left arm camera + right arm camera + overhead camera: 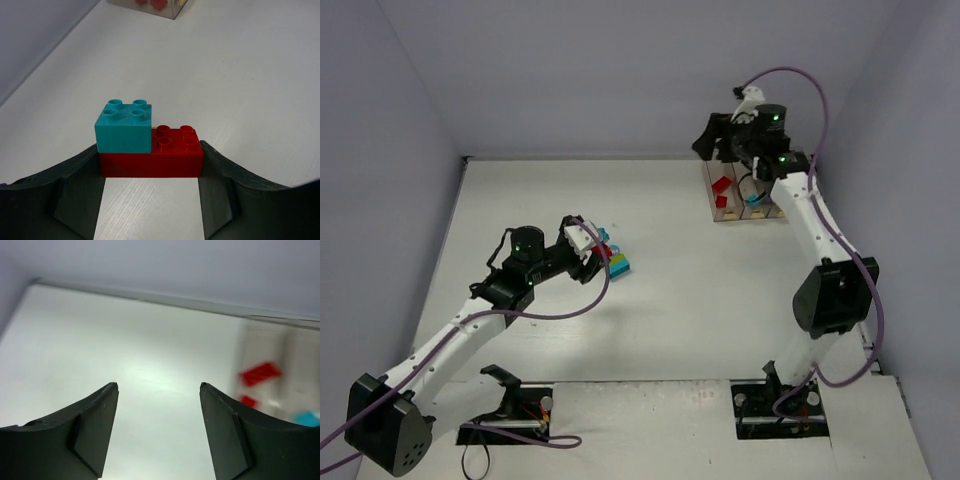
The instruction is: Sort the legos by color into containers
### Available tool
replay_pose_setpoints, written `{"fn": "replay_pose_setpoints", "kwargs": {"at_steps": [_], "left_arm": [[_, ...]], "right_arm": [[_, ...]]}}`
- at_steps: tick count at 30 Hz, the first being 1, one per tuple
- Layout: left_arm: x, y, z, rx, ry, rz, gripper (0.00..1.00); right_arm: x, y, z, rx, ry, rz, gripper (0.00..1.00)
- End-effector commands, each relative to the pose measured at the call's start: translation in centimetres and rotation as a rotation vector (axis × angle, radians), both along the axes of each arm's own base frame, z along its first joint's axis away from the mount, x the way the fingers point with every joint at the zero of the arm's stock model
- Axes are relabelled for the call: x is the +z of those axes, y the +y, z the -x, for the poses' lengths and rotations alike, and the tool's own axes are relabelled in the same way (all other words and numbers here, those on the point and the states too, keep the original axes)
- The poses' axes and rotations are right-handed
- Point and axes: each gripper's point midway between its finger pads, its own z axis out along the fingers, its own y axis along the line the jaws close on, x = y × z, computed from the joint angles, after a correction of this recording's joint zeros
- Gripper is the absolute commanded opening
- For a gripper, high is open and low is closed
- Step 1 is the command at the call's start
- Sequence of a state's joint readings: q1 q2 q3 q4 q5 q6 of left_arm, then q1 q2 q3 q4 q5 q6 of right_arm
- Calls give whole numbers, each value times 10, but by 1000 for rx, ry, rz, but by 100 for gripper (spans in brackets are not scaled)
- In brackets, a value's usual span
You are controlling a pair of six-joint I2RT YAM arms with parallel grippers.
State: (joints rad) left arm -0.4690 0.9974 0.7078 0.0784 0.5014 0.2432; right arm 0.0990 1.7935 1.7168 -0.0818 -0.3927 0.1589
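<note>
The left hand [150, 145] stood partly open, its dark matte fingers pressed against both ends of a glossy red brick [170, 161] near the middle of the pale, faintly grained desk [240, 75]. A studded teal brick [124, 132] sat on its left half. The right hand [159, 385] hung open and empty over the clear plastic containers [745, 205] at the far side, which had red and teal pieces inside.

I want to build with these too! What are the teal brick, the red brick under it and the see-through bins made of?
The teal brick and red brick look like hard moulded plastic: even solid colour, crisp round studs, a slight sheen. The bins seem clear rigid plastic, as red pieces show through their walls, though the look alone can't exclude glass.
</note>
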Motion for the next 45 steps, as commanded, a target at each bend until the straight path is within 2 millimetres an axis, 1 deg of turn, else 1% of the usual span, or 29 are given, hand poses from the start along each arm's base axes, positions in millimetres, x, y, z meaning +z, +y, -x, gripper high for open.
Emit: {"fn": "replay_pose_setpoints", "kwargs": {"at_steps": [1,2,3,4,5,6,7,8,9,10,11,12,13,15,17,18,22,23,24,28,33,36,39,45], "left_arm": [[58,-8,-11,-48,-207,25,1],[62,-7,-12,-46,-216,24,3],[64,-7,-12,-47,-222,23,3],[65,-8,-13,-48,-227,19,3],[66,-7,-14,-45,-227,17,3],[70,-7,-15,-43,-234,16,3],[68,-6,-14,-44,-233,3,4],[68,-7,-14,-46,-233,-3,4],[68,-5,-15,-42,-238,-13,3],[68,-5,-15,-41,-241,-20,4],[67,-4,-15,-41,-241,-25,3],[68,-4,-15,-40,-241,-34,4],[68,-3,-15,-41,-242,-38,4],[66,-3,-14,-45,-235,-46,4],[64,-3,-15,-44,-231,-52,4],[63,-3,-16,-45,-228,-56,3],[61,-5,-16,-54,-224,-59,4],[63,-5,-17,-54,-228,-57,4],[63,-5,-17,-54,-228,-57,4],[66,-7,-20,-54,-236,-52,4],[69,-7,-22,-50,-247,-50,4],[69,-7,-22,-49,-249,-48,4],[70,-7,-20,-49,-247,-42,4],[69,-6,-17,-50,-241,-37,4]], "right_arm": [[17,88,55,239,27,-141,64],[17,105,72,284,38,-152,67],[19,120,84,325,42,-162,68],[23,148,103,384,45,-181,70],[30,160,118,427,36,-195,72],[27,171,130,461,51,-206,72],[36,191,143,510,38,-242,73],[41,200,157,556,40,-265,73],[39,207,165,583,52,-276,73],[40,213,172,600,59,-283,73],[43,222,183,628,57,-286,73],[38,226,188,634,68,-283,73],[39,230,192,645,67,-287,73],[37,243,207,696,83,-297,73],[34,250,213,719,97,-304,73],[34,256,220,737,105,-311,73],[32,270,230,774,108,-317,72],[28,274,231,777,120,-315,70],[28,275,232,780,120,-315,70],[21,280,232,778,137,-311,61],[14,282,234,768,154,-305,56],[5,280,233,748,167,-294,57],[-2,280,232,732,178,-285,61],[-10,278,226,688,179,-262,63]]}}
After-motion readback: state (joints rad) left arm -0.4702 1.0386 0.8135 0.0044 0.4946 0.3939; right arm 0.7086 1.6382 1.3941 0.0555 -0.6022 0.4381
